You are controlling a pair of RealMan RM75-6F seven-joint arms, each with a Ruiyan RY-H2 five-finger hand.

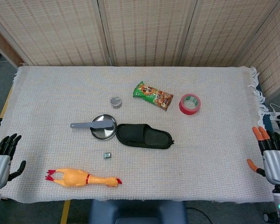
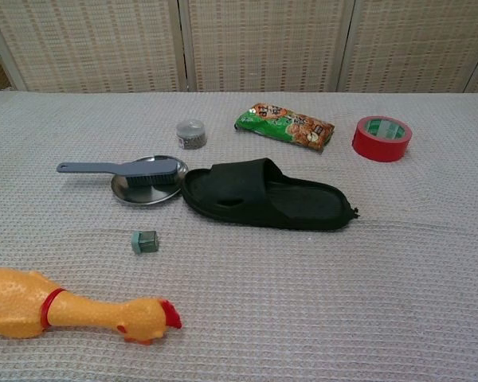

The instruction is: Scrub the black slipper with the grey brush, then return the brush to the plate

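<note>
Head view, hands: left hand (image 1: 3,158) and right hand (image 1: 270,156) both hang at the bench (image 1: 214,154) edges, fingers apart, holding nothing.
Head view, brush: grey brush (image 1: 94,124) lies ahead and to the right of the left hand, bristle end on the plate (image 1: 104,134), handle pointing back toward that hand's side; the left hand looks nearer.
Chest view, hands: neither shows.
Chest view, slipper: black slipper (image 2: 263,196) touches the plate's far side from the handle, long axis across the bench.
</note>
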